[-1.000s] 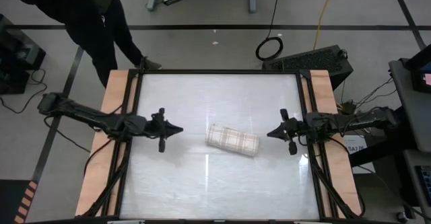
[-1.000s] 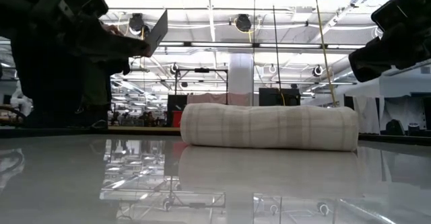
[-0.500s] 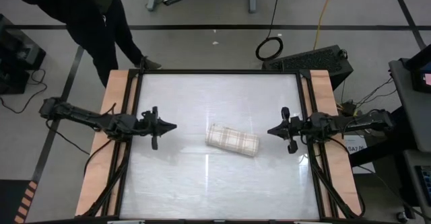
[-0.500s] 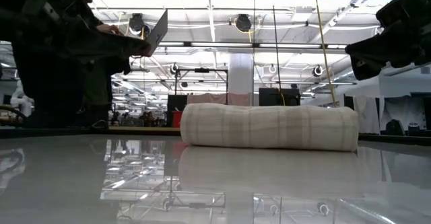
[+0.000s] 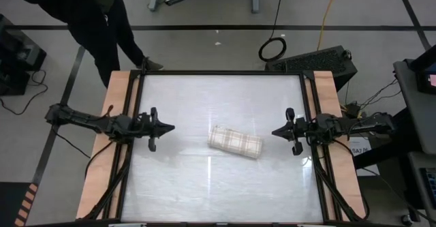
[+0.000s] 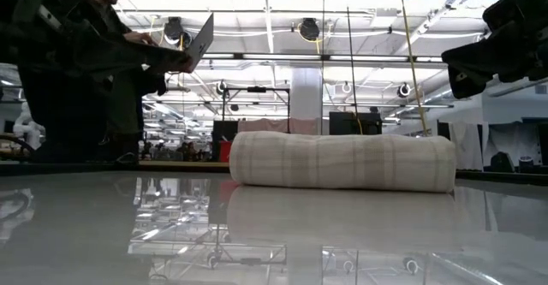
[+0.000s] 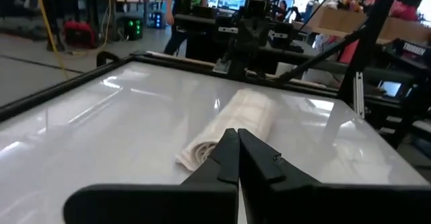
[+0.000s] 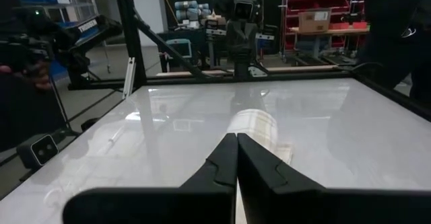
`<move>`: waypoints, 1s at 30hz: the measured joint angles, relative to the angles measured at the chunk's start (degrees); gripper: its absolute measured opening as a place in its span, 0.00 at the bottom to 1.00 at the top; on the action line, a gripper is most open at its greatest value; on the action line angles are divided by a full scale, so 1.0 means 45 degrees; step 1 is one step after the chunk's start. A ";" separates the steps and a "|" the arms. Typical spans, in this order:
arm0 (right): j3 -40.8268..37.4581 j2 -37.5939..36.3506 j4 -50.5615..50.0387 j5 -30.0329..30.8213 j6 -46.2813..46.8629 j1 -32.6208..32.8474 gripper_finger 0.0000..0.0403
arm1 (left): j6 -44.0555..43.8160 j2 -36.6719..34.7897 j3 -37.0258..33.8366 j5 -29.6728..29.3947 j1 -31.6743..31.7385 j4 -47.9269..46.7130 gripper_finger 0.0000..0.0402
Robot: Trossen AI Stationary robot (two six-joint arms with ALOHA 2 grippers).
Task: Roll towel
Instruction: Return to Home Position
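- The cream-white cloth towel with tan-brown plaid stripes (image 5: pixel 235 141) lies as a tight roll just toward 4 o'clock of the table's centre, touching neither arm.
- The left gripper (image 5: pixel 170 127) sits at 9 o'clock and the right gripper (image 5: pixel 274 132) at 3 o'clock, each with fingers pressed together and holding nothing.
- Rolling looks finished. Parking the arms seems the step in hand, which calls for drawing outward without brushing the roll.
- The glossy white table top (image 5: pixel 204 186) mirrors ceiling lights.
- A person in dark clothes (image 5: pixel 95 16) stands at 11 o'clock.
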 joint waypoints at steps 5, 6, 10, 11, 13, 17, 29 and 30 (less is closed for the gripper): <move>0.0002 -0.0354 -0.0418 -0.0005 0.0031 -0.0003 0.00 | 0.0452 -0.0962 -0.0005 0.0048 0.0000 -0.0636 0.00; 0.0002 -0.0425 -0.0419 -0.0006 0.0017 -0.0003 0.00 | 0.0463 -0.1200 -0.0005 0.0082 0.0000 -0.0979 0.00; 0.0007 -0.0779 -0.0424 -0.0006 -0.0121 -0.0003 0.00 | 0.0695 -0.2407 -0.0010 0.0162 0.0000 -0.1958 0.00; 0.0007 -0.0875 -0.0424 -0.0006 -0.0196 -0.0003 0.00 | 0.0916 -0.2680 -0.0010 0.0176 0.0000 -0.1958 0.00; 0.0007 -0.1079 -0.0424 -0.0006 -0.0331 -0.0003 0.00 | 0.1183 -0.3271 -0.0011 0.0164 0.0000 -0.1966 0.00; 0.0016 -0.1184 -0.0442 0.0003 -0.0493 -0.0008 0.00 | 0.1379 -0.3379 -0.0015 0.0078 0.0000 -0.2001 0.00; 0.0014 -0.1202 -0.0013 -0.0008 -0.0683 -0.0008 0.00 | 0.1111 -0.3334 -0.0015 0.0120 0.0000 -0.2028 0.00; 0.0011 -0.1201 0.0089 -0.0006 -0.0707 -0.0008 0.00 | 0.1034 -0.3334 -0.0015 0.0132 0.0000 -0.2035 0.00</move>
